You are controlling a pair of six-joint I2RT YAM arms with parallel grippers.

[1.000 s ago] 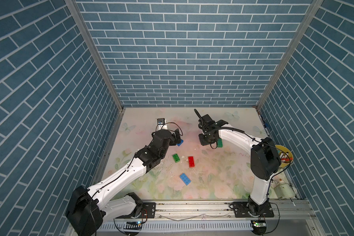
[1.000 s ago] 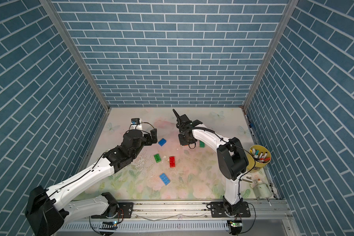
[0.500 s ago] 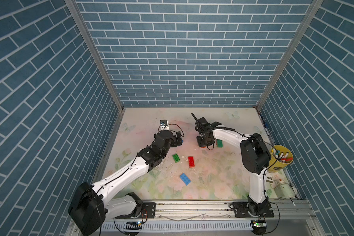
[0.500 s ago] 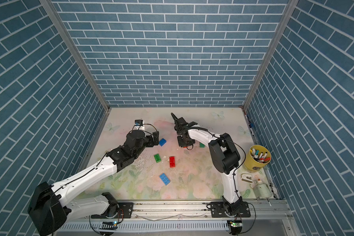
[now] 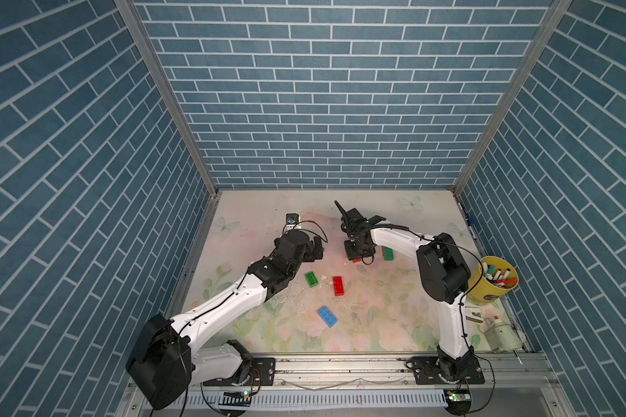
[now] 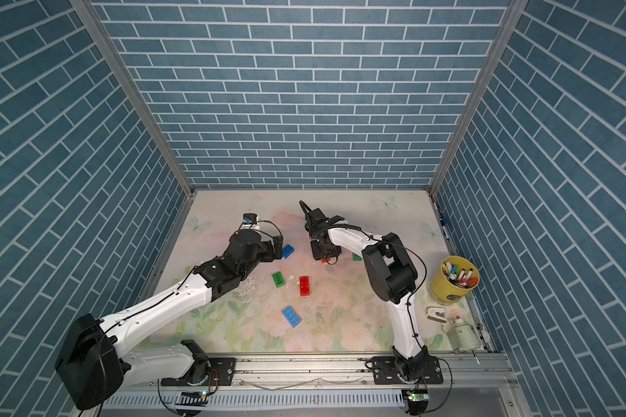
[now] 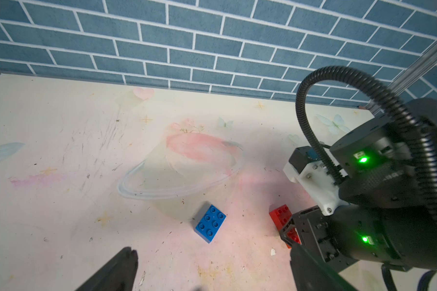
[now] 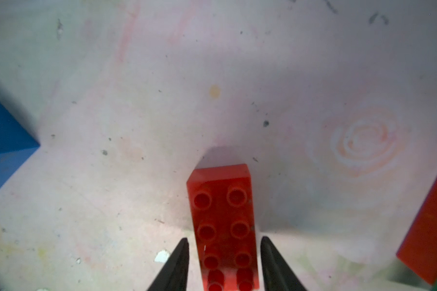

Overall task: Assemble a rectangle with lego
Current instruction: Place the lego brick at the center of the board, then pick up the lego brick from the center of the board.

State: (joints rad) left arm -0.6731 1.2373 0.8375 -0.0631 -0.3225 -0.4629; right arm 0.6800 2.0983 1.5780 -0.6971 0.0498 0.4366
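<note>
Red lego brick [image 8: 223,226], two studs wide, lies flat and studs-up on the counter [image 5: 376,317], directly between the fingers of the right end effector [image 8: 223,240]. That end effector is released. In the right wrist view a thin strip of counter shows on each side between fingertip and brick wall, so neither long edge is pressed. The brick's one visible short edge faces bare counter. To one side of this end effector sits a blue brick [image 8: 5,146], well apart. To the other side a second red brick [image 8: 432,239] is cut off by the frame, also apart, with bare counter between.

Left end effector [image 7: 212,252] is spread wide and holds nothing. The blue brick lies just ahead of it, in line with the gap between its fingers and turned at an angle to them, free on all four edges. Past the blue brick, bare counter runs on to the back wall. The right end effector stands ahead of the left and off to one side, near the blue brick but not touching it.

In both top views more lego lies behind the two end effectors, toward the arm bases.
- A green brick [image 5: 311,279] and a third red brick [image 5: 338,285] sit near each other but apart.
- A light blue brick [image 5: 328,316] lies further back, alone.
- A second green brick [image 5: 388,253] lies just beside the right end effector, on the side away from the left arm, partly hidden by the arm.
- A yellow cup [image 5: 485,292] of markers stands at the counter's edge, well apart from both end effectors.
</note>
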